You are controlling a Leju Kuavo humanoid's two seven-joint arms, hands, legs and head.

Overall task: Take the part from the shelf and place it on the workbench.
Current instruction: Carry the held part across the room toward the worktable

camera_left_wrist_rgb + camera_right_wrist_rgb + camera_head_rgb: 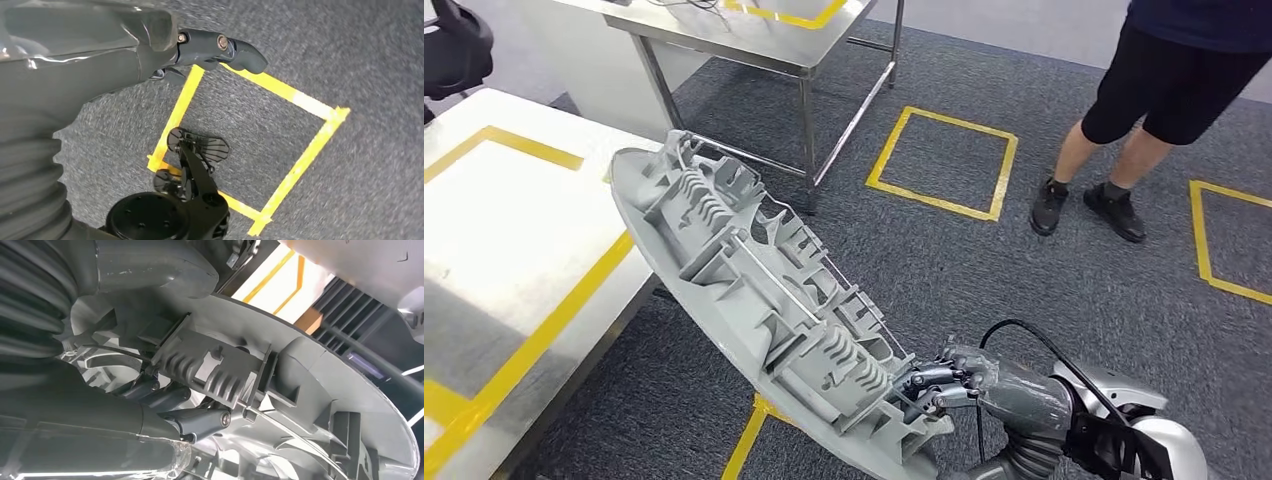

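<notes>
Item: grey ribbed part [764, 300], long; I am gripping its near end in the right robot hand [944, 385], fingers hooked into the ribbing, far tip reaching over the worktop [504, 240] edge. Left robot hand [215, 50] is hanging empty, fingers curled. A person [1144, 90] is standing well apart.

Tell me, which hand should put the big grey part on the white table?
Probably the right hand: its fingers already grip the grey part, whose far end reaches toward the workbench. The left hand hangs over the carpet, holding nothing.
</notes>
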